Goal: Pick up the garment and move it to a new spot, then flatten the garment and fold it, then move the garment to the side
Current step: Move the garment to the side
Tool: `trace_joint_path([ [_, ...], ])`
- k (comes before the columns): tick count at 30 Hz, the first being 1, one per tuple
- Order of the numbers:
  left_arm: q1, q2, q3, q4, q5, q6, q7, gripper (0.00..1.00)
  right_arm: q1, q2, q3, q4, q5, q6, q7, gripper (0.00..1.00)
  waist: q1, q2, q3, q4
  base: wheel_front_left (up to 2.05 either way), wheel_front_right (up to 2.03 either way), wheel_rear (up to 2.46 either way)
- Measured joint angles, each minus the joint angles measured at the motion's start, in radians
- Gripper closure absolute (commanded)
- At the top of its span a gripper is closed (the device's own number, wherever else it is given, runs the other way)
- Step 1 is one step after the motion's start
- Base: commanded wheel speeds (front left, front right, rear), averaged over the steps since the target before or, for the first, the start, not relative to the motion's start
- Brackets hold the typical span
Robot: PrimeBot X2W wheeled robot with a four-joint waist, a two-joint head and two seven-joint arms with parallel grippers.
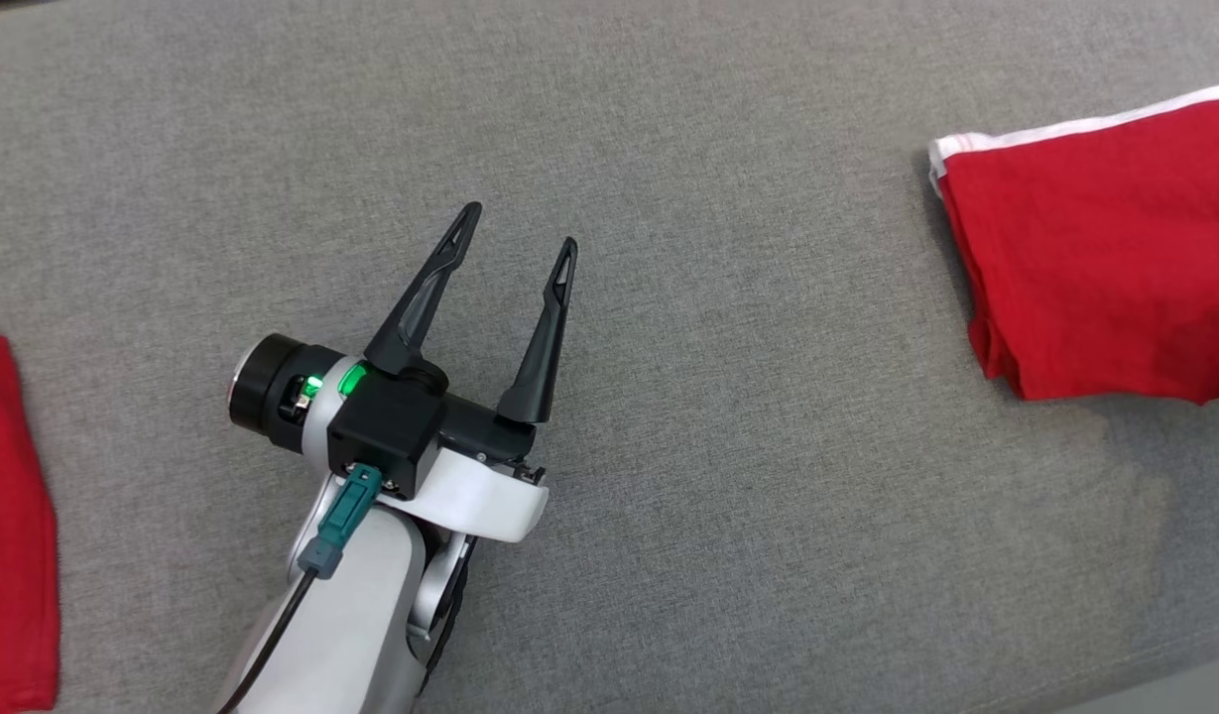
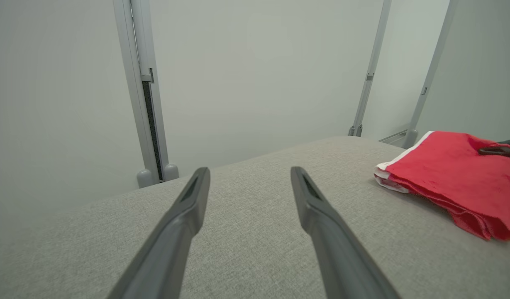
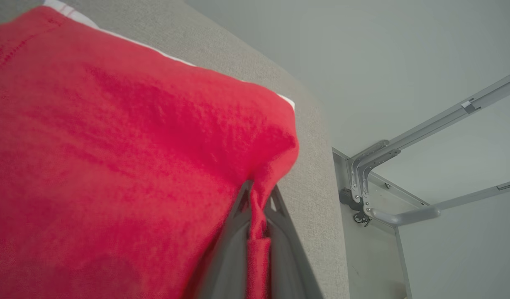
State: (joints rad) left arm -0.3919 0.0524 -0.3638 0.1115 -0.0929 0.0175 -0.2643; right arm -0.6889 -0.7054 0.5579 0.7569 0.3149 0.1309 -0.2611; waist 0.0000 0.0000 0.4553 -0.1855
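Surface (image 1: 728, 149): grey woven fabric under my left tool (image 1: 519, 226), fingers spread wide, nothing held. Folded red garment (image 1: 1095, 268) lies well right of it, corner clamped tight in my right tool (image 3: 259, 195). Second red cloth (image 1: 9, 526) far left. Pale walls (image 2: 259, 62), grey metal posts (image 2: 140, 83) beyond.

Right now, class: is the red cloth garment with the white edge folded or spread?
Folded: the red cloth garment shows stacked layers along its edge; the shut right tool pinches one corner.
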Motion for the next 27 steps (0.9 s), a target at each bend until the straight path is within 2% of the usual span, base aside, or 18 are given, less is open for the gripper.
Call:
trace_joint_path([
  [7, -0.024, 0.011, 0.018, -0.026, 0.025, -0.025, 0.0, 0.0, -0.058, -0.046, -0.061, 0.051, -0.04, 0.0, 0.0, 1.0, 0.0, 0.0, 0.065, -0.022, 0.0, 0.0, 0.0],
  [14, -0.026, 0.009, 0.012, -0.035, 0.034, -0.031, 0.0, 0.0, -0.085, -0.068, -0.152, 0.114, -0.112, 0.0, 0.0, 0.98, 0.0, 0.0, 0.091, -0.002, 0.0, 0.0, 0.0],
  [15, -0.026, 0.008, 0.011, -0.035, 0.034, -0.031, 0.0, 0.0, -0.087, -0.065, -0.163, 0.12, -0.119, 0.0, 0.0, 0.7, 0.0, 0.0, 0.093, 0.001, 0.0, 0.0, 0.0],
  [16, -0.026, 0.007, 0.01, -0.035, 0.035, -0.031, 0.0, 0.0, -0.089, -0.062, -0.174, 0.123, -0.126, 0.0, 0.0, 0.07, 0.0, 0.0, 0.094, 0.003, 0.0, 0.0, 0.0],
  [17, -0.026, 0.007, 0.008, -0.035, 0.035, -0.031, 0.0, 0.0, -0.091, -0.06, -0.191, 0.124, -0.132, 0.0, 0.0, 0.0, 0.0, 0.0, 0.093, 0.006, 0.0, 0.0, 0.0],
  [20, -0.026, 0.005, 0.007, -0.032, 0.033, -0.034, 0.0, 0.0, -0.092, -0.057, -0.247, 0.107, -0.165, 0.0, 0.0, 0.0, 0.0, 0.0, 0.084, 0.013, 0.0, 0.0, 0.0],
  [22, -0.026, 0.003, 0.007, -0.032, 0.025, -0.033, 0.0, 0.0, -0.084, -0.044, -0.324, 0.075, -0.215, 0.0, 0.0, 0.0, 0.0, 0.0, 0.064, 0.022, 0.0, 0.0, 0.0],
  [27, -0.011, -0.001, 0.005, -0.033, -0.007, -0.023, 0.0, 0.0, -0.016, 0.037, -0.429, -0.004, -0.223, 0.0, 0.0, 0.0, 0.0, 0.0, 0.008, 0.042, 0.0, 0.0, 0.0],
])
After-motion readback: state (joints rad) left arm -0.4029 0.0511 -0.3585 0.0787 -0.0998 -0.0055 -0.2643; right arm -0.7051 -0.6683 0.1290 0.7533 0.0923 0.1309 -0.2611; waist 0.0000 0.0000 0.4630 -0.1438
